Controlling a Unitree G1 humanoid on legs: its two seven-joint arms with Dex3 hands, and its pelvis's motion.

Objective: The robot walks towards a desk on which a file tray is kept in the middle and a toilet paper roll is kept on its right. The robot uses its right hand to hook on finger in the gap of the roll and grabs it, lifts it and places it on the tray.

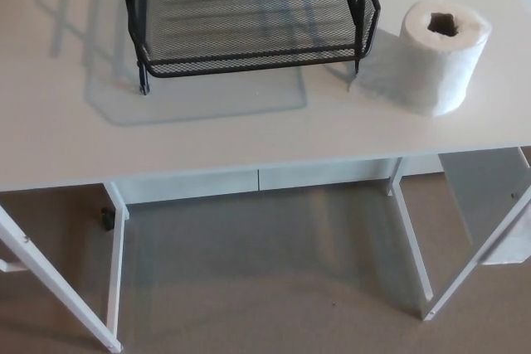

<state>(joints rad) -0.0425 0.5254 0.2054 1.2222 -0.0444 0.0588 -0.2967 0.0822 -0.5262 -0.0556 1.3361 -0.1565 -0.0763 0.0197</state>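
Note:
A white toilet paper roll point(438, 55) stands upright on the right side of the white desk point(207, 134), its dark centre hole facing up. Its shadow falls toward the tray. The black wire-mesh file tray point(249, 18) sits at the desk's back middle, cut off by the top edge of the picture; its right front corner is a short gap from the roll. Neither of my hands shows in the head view.
White desk legs point(58, 283) and a lower frame point(411, 242) stand below the near edge, over beige carpet point(265, 288). A white panel point(489, 205) hangs under the desk's right end.

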